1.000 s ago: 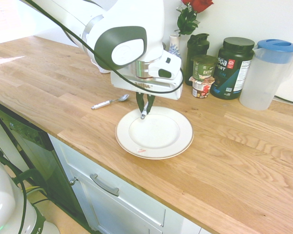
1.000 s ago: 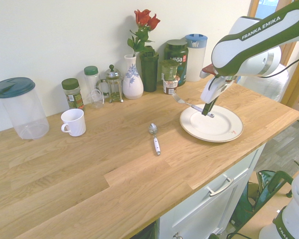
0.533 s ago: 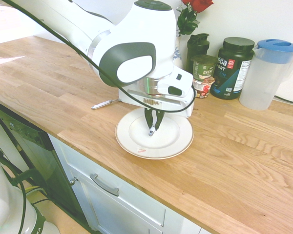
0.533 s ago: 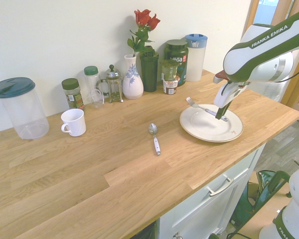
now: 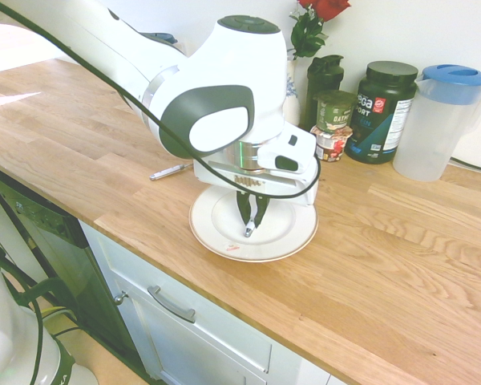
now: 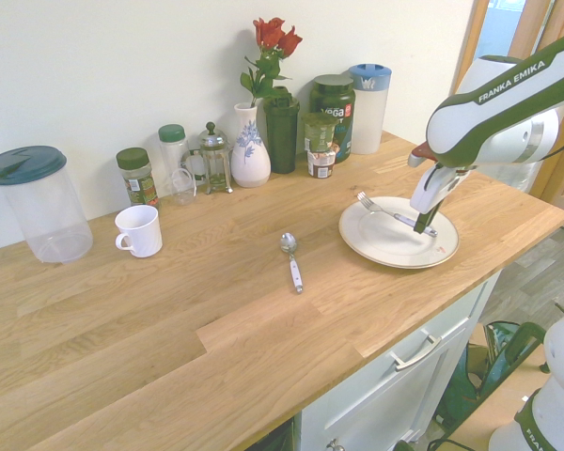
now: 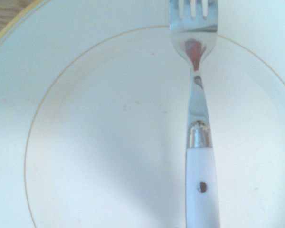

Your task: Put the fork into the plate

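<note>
Fork [image 6: 403, 220] over plate [image 6: 355, 242], tines toward its wall-side rim; gripper [image 6: 421, 229] closed on the pale handle, probably so that the whole length can be lowered inside the rim

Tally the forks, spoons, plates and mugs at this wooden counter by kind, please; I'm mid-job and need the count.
Forks: 1, silver metal with a white handle
Spoons: 1, silver metal with a pale handle
Plates: 1, round white with gold lines
Mugs: 1, white with a handle
Total: 4
</note>
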`<state>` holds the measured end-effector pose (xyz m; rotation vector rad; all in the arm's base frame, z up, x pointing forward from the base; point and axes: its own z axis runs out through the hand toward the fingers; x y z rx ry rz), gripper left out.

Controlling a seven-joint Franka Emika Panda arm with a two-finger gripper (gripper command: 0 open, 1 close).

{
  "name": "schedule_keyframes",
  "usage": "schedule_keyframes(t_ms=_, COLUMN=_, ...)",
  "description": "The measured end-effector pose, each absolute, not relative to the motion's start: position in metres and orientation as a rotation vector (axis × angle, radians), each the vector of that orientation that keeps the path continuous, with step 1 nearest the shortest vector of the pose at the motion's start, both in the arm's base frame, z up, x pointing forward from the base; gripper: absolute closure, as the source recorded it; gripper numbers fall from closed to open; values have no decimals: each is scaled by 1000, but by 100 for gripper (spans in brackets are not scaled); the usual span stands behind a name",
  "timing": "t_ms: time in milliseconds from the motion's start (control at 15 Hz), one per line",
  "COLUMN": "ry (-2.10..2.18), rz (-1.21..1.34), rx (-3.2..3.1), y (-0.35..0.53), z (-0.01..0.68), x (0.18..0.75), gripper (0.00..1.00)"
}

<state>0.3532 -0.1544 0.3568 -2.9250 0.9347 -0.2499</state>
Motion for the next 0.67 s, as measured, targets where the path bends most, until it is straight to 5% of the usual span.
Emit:
schedule_keyframes(t_ms=600, ry=919, rz=-222, rx=-2952, y=-154, z=340, x=358, gripper=100)
schedule_keyframes(t_ms=667, ry=918, rz=-222, rx=-2953, y=-154, z=340, x=358, gripper=0)
